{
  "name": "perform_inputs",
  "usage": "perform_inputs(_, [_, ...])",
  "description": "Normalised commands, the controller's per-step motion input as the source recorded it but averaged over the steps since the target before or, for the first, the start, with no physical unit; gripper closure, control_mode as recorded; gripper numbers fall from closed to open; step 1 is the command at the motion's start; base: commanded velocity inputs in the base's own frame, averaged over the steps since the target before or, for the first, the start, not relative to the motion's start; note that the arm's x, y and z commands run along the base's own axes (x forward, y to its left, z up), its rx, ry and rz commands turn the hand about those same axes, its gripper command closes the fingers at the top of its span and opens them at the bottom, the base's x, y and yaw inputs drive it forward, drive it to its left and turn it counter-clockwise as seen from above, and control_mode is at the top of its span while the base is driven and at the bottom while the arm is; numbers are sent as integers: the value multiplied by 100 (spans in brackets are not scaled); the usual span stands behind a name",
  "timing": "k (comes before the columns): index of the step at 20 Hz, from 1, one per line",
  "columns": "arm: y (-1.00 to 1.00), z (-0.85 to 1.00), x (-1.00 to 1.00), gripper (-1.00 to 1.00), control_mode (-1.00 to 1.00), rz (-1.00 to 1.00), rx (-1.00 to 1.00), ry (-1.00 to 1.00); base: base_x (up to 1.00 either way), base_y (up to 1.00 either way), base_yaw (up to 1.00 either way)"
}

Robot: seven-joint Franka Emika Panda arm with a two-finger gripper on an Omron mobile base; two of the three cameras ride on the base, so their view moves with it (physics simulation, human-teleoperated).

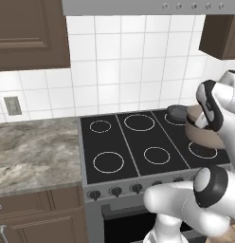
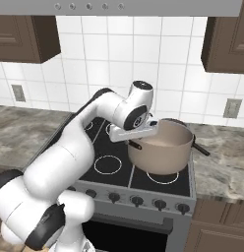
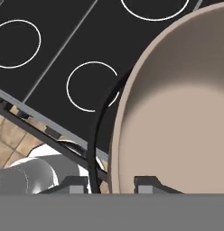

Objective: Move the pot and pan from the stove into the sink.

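The jaws of the gripper [image 3: 111,185] are closed narrowly astride the rim of the pot [image 3: 177,113], one fingertip inside the wall and one outside by the dark band handle. A large, deep, round beige pot is seen, tan inside and out, raised slightly over the right-hand burners of the black stove [image 2: 109,165].

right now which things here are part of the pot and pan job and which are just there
Job:
- pot, gripped at its rim by the gripper, jaws on either side of the wall
- pan, dark, behind the pot
- stove

Just there:
- marble counter
- wall outlet
- upper cabinets
- tiled wall
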Motion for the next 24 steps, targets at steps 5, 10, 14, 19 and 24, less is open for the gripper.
perform_inputs(5, [43,48,-53,100,-100,15,0,0,0,0,0])
perform_inputs(10, [48,40,-54,100,-100,16,0,0,0,0,0])
perform_inputs(14, [51,37,-51,100,-100,16,0,0,0,0,0])
perform_inputs(19, [46,32,-54,100,-100,15,0,-3,0,0,0])
perform_inputs(24, [33,13,-60,100,-100,12,2,-15,0,0,0])
